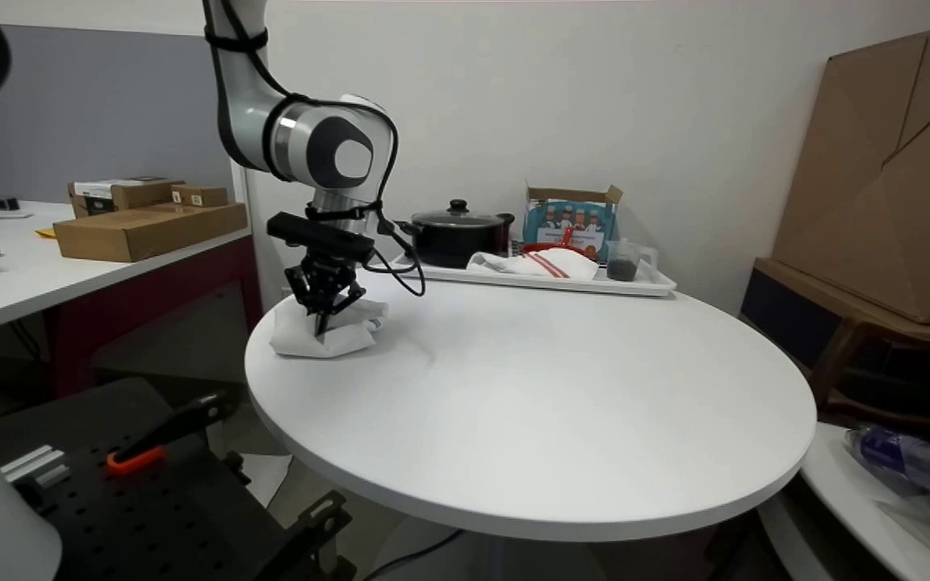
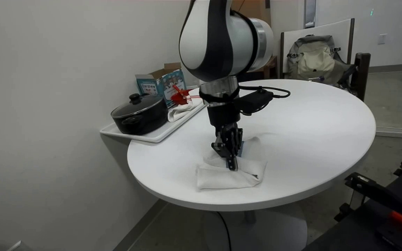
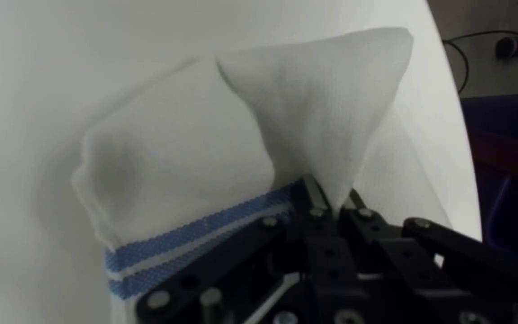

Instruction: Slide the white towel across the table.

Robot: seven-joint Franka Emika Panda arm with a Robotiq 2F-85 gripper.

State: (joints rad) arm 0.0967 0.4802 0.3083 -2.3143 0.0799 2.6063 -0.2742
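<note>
The white towel (image 1: 295,332) lies bunched and folded on the round white table (image 1: 578,403), near the table's edge. It also shows in an exterior view (image 2: 218,178). In the wrist view the towel (image 3: 173,175) has a blue stripe band and a raised fold running into the jaws. My gripper (image 3: 333,193) points down and its fingertips are closed together on that fold. The gripper shows in both exterior views (image 1: 321,327) (image 2: 233,167), with its tips down at the towel. The part of the towel under the gripper is hidden.
A white tray (image 1: 554,285) at the table's wall side holds a black lidded pot (image 1: 457,238), a red-striped cloth (image 1: 542,264), an open blue box (image 1: 570,218) and a clear cup (image 1: 622,262). A desk with cardboard boxes (image 1: 150,230) stands beside the table.
</note>
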